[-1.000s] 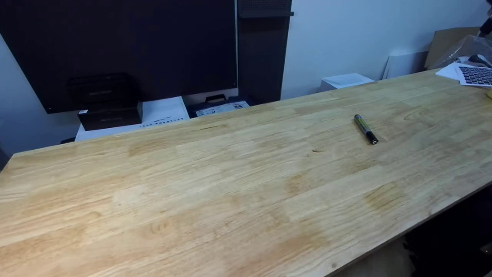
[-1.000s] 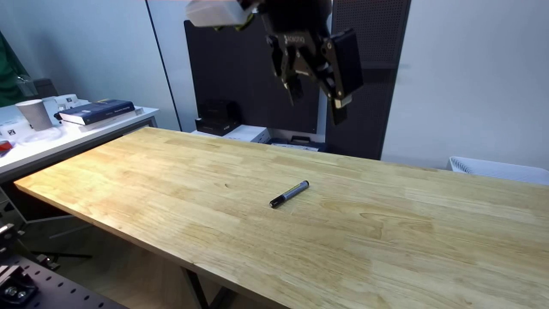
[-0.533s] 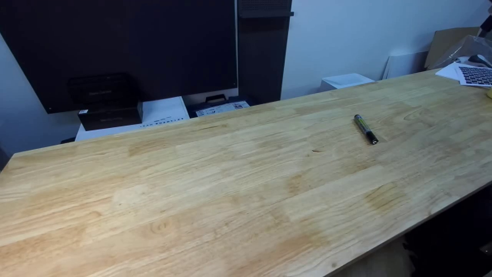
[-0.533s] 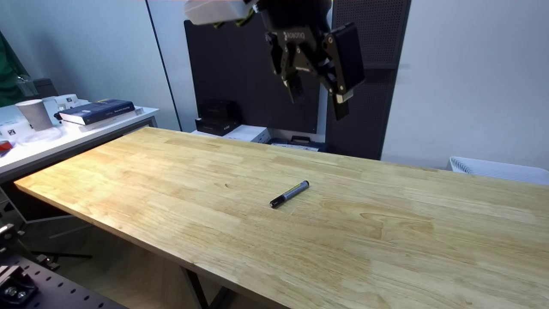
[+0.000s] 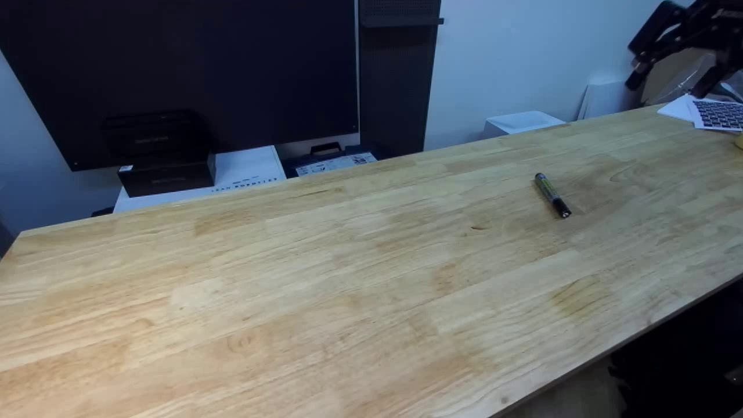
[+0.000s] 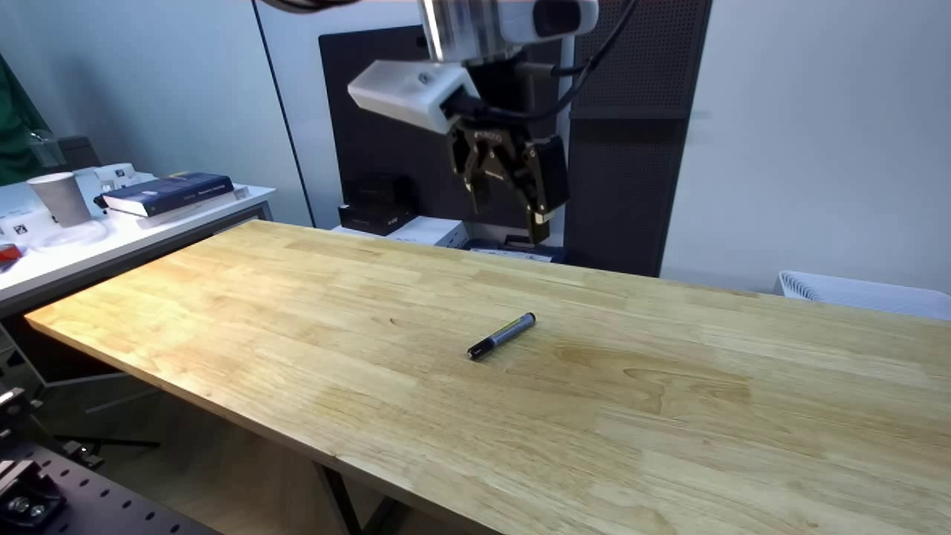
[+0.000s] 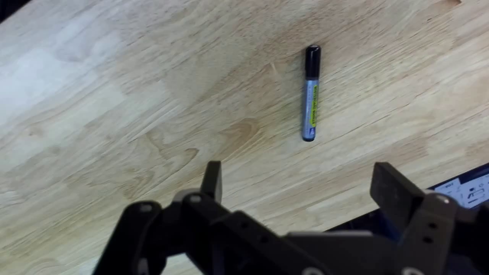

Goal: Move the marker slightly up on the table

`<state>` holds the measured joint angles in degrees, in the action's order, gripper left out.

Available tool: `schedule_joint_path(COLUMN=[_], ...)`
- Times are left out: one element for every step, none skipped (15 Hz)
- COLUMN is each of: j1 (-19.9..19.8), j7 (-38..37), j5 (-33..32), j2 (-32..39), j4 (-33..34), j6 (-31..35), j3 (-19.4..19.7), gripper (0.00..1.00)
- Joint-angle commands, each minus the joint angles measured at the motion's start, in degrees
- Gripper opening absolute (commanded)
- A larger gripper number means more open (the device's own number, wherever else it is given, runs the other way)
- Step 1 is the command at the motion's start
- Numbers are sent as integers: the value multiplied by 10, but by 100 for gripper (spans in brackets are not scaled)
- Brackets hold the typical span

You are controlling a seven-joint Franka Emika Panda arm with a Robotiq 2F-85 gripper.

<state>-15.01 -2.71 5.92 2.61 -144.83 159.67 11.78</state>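
Over the broad wooden table [image 6: 691, 446] hangs the robot arm [image 6: 464, 33], and from it the gripper [image 7: 298, 173], angled downward. Its fingers [image 7: 395, 194] stand wide apart, wood showing between them. The marker [image 7: 311, 93] lies flat on the planks, below the gripper and well apart from it; in the wrist view it sits ahead of the fingertips, a little right of midway between them, its black cap pointing away.

In an exterior view, the gripper [image 6: 509, 215] is lower than a second ago, and more of the arm shows above it. In an exterior view, the gripper [image 5: 670, 85] now reaches into the upper right, where only a dark scrap showed. The marker keeps the same spot in both exterior views.

Planks stretch away from the marker on every side. The table's far edge runs behind it; in the wrist view that edge crosses the lower right, behind a finger. Beyond it sits a dark case [image 5: 334, 162] with a printed top, and on the table, well apart from the marker, lies a checkered sheet [image 5: 720, 114].
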Motion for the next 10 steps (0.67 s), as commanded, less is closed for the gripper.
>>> schedule_joint_path(j1=[8,3,-2,-6,-7,-4,5,12,-2,0], j7=[42,47,44,42,35,26,16,11,28,26], j5=[57,63,61,58,51,42,30,20,31,26], j2=[138,170,199,225,249,273,291,302,269,285], j4=[106,130,151,172,190,208,221,229,188,201], j6=[-5,-7,-10,-15,-19,-21,-18,-20,-4,-4], j3=[-13,-18,-22,-25,-24,-20,-14,-9,-20,-20], gripper=[100,100,100,100,100,100,100,100,100,100])
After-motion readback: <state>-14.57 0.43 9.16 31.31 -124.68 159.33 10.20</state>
